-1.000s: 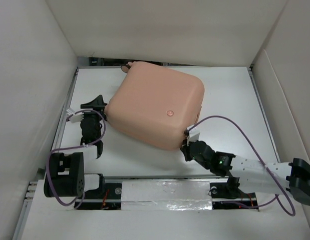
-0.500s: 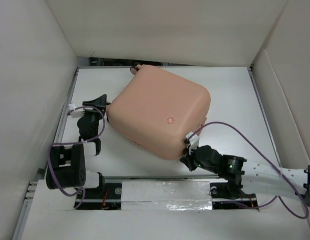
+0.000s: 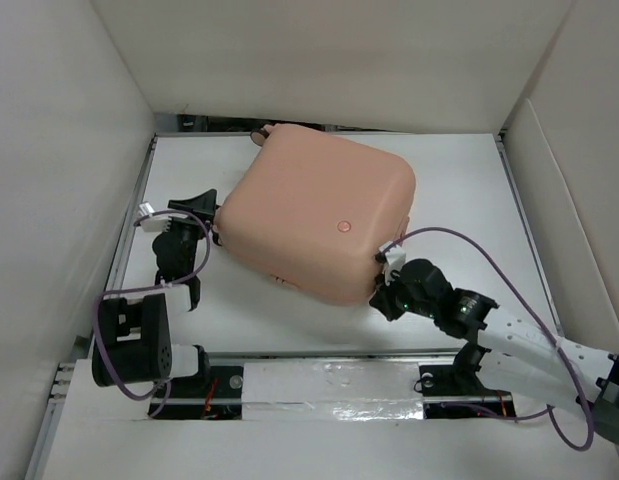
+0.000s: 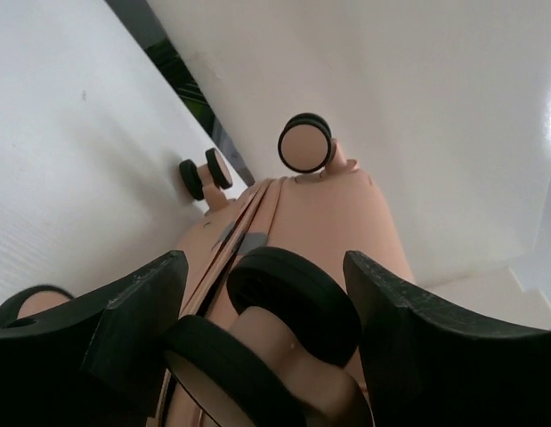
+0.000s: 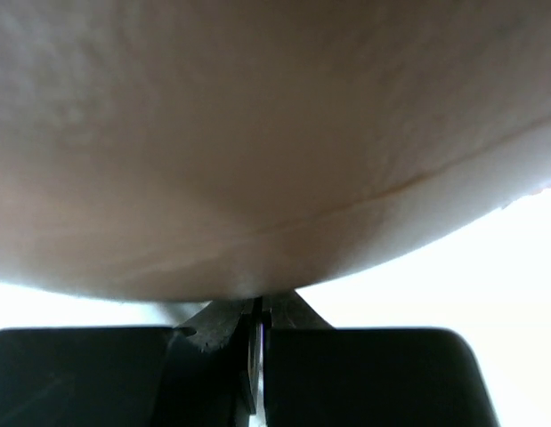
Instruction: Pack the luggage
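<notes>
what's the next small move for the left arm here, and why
Probably close the left end effector on the black wheel: its fingers stand open either side of that wheel, so gripping it would brace the luggage. The right end effector is shut at the near corner seam, its closed tips pressed against the luggage, pushing it up.

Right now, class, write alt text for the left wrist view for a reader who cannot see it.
A black wheel of the peach-pink luggage sits between the left gripper's open jaws, seen close up. Two more wheels show at the luggage's far end, with the white table to the left.
</notes>
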`<action>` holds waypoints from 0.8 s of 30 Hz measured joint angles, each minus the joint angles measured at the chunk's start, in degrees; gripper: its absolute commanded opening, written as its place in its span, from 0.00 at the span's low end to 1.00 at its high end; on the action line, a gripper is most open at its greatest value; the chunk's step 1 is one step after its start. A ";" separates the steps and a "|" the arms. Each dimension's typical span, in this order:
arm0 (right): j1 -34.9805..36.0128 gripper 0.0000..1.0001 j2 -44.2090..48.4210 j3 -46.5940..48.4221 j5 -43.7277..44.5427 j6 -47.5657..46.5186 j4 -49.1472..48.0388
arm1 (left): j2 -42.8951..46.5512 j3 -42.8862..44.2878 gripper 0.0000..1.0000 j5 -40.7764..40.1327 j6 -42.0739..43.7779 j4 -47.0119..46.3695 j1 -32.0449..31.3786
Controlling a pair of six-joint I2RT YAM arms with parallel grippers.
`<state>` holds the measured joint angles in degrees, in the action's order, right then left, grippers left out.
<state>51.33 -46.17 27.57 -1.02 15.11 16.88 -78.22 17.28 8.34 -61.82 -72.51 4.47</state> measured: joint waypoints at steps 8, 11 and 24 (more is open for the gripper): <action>-8.81 0.00 -6.95 3.58 -5.90 -4.02 -2.34 | 11.30 1.46 0.80 -6.86 0.59 14.93 -2.45; -12.92 0.00 -7.30 3.85 -9.44 -4.87 -3.98 | 18.47 5.42 0.73 -11.54 4.46 23.52 -6.10; -25.40 0.00 -13.66 7.06 -11.23 -6.82 -6.71 | 42.93 -2.62 0.50 -28.79 13.53 44.57 -18.99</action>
<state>25.93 -59.83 34.63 -12.25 8.29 10.17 -35.29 14.66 -20.45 -48.29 -27.94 -14.52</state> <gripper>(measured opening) 0.024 0.660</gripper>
